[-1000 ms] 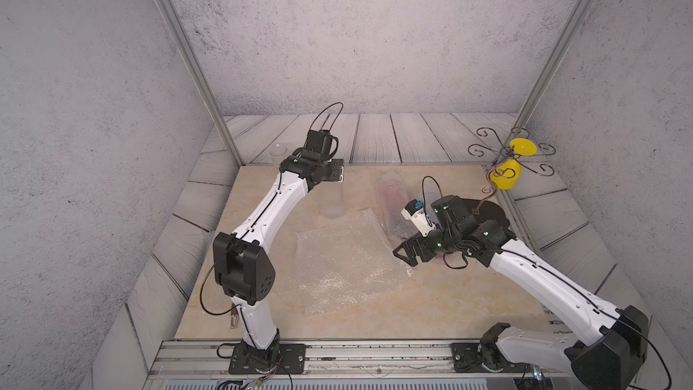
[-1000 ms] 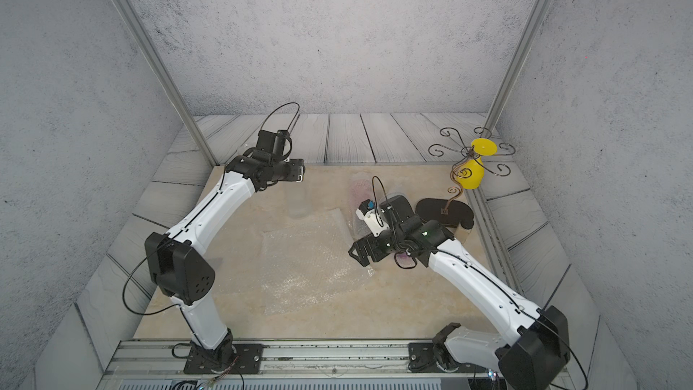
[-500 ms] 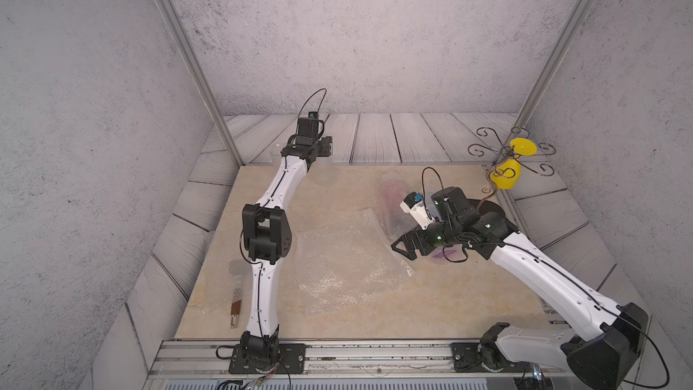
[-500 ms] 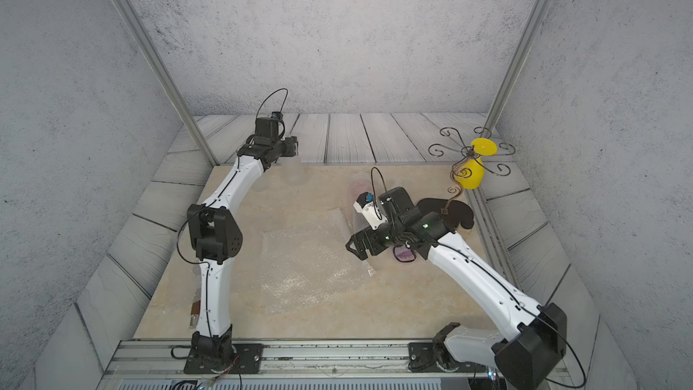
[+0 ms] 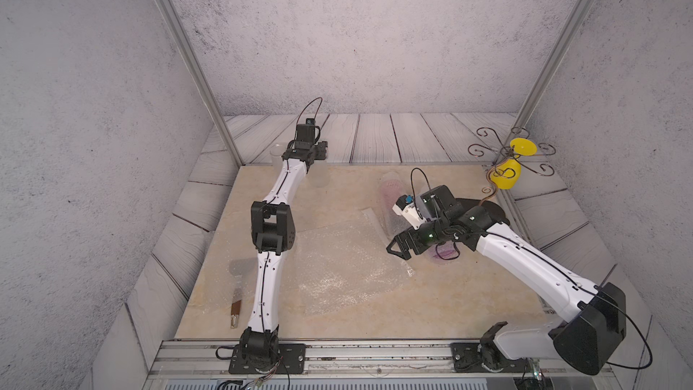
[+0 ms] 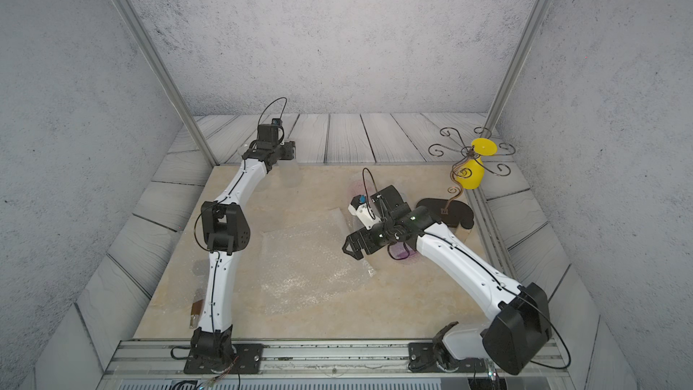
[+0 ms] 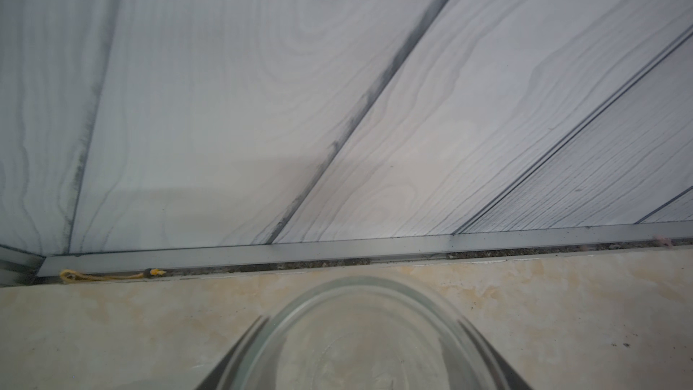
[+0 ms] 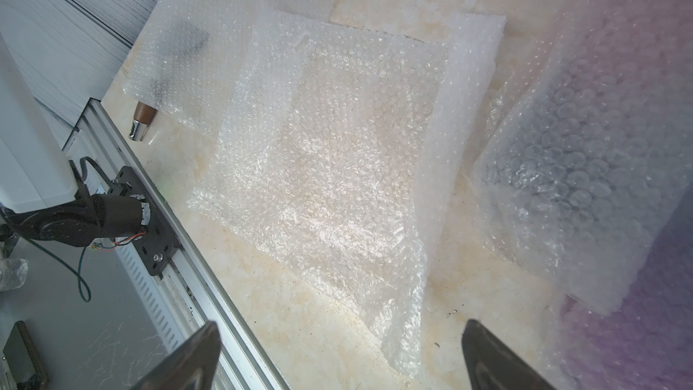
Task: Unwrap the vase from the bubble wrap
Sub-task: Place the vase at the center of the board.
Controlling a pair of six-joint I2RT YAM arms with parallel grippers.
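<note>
A clear glass vase (image 7: 360, 347) sits between the dark fingers (image 7: 240, 354) of my left gripper (image 7: 362, 320), which is shut on it. The arm reaches to the back left, with the left gripper (image 5: 315, 151) and faint vase (image 5: 320, 178) at the table's rear edge. A flat bubble wrap sheet (image 5: 345, 264) (image 8: 330, 144) lies mid-table. My right gripper (image 5: 399, 247) (image 8: 341, 322) hovers open at that sheet's right edge, holding nothing. Beside it lies a rolled bubble wrap tube (image 5: 390, 196) (image 8: 585, 166) with something pinkish-purple inside.
A yellow ornament on a wire stand (image 5: 506, 178) with a dark base stands at the back right. A brown-handled tool (image 5: 235, 311) (image 8: 142, 121) lies at front left, partly under more wrap. Another clear glass (image 5: 276, 153) stands on the table at the back left. A metal rail (image 5: 375, 350) borders the front.
My left arm has stretched out and carried the vase from over the table's left part to its back edge. The right arm has barely shifted, jaws still open.
</note>
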